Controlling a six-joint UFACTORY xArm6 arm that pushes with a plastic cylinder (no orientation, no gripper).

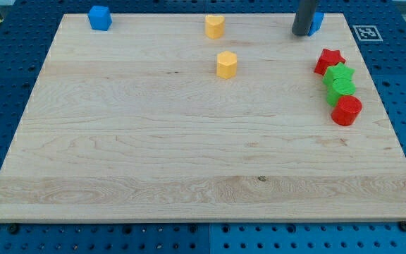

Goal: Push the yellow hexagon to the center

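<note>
Blue block [346, 111] lies beside my tip [302, 32]; I carry no pincer, just rod. Yellow hexagon block [226, 64] sits left of it, below the yellow heart block [215, 26]; approaching carelessly, I might shove the heart instead.

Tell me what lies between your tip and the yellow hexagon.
Nothing: in the camera view, only bare board separates my tip, at the view's top right, from the yellow hexagon. The yellow heart sits above that line.

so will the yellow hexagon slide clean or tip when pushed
The yellow hexagon looks squat and flat-based, so it will probably slide rather than tip. It seems rigid and small, likely light on the smooth board. An off-centre push on a facet may spin it. My tip is far to the view's right, beside a blue block.
</note>
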